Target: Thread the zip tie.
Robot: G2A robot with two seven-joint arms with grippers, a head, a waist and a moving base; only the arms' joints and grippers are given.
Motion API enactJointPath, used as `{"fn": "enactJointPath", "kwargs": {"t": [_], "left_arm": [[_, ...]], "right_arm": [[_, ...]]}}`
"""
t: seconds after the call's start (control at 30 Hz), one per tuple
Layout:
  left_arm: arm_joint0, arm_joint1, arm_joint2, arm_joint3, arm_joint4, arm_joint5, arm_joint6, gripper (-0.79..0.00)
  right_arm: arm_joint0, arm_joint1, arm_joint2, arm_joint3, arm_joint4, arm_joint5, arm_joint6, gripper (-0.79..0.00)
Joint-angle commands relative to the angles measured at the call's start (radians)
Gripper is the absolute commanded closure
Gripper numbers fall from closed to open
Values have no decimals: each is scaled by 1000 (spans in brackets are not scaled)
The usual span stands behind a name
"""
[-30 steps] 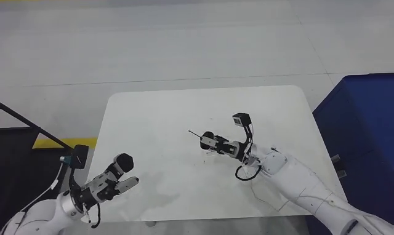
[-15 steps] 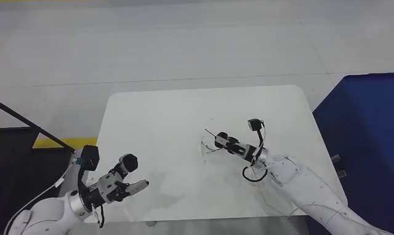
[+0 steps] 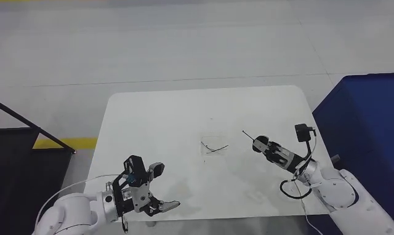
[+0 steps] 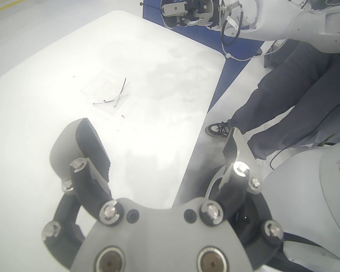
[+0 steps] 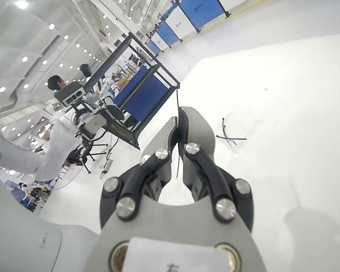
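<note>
Zip tie (image 5: 177,101) is pinched in the right claw (image 5: 178,116), tip sticking out.

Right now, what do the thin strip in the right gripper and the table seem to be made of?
The zip tie in the right gripper looks like black plastic, probably nylon: thin, matte, and it sticks out straight. The table looks like white laminate or painted board: smooth, with faint sheen and cloudy smudges; its core is hidden.
</note>
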Motion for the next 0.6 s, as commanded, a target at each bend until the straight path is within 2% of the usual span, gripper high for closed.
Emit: {"fn": "enactJointPath", "kwargs": {"t": [0.0,0.07,0.1,0.2,0.27,0.33,0.47,0.57], "left_arm": [[0,0,0,0,0,0,0,-785],[-5,1,5,-13,21,-11,-6,-785],[-19,1,32,-42,67,-33,-24,-785],[-122,-7,162,-96,213,-1,-59,-785],[-238,-20,283,-83,284,32,-67,-785],[-384,-43,411,-42,347,80,-56,-785],[-685,-111,641,143,382,210,6,-785],[-862,-165,753,301,389,310,60,-785]], "right_arm": [[1,0,-2,1,0,1,0,0],[1,0,-2,1,0,1,0,0],[1,0,-2,1,0,1,0,0],[1,0,-2,1,0,1,0,0],[1,0,-2,1,0,1,0,0],[1,0,-2,1,0,1,0,0],[1,0,-2,1,0,1,0,0],[1,0,-2,1,0,1,0,0]]}}
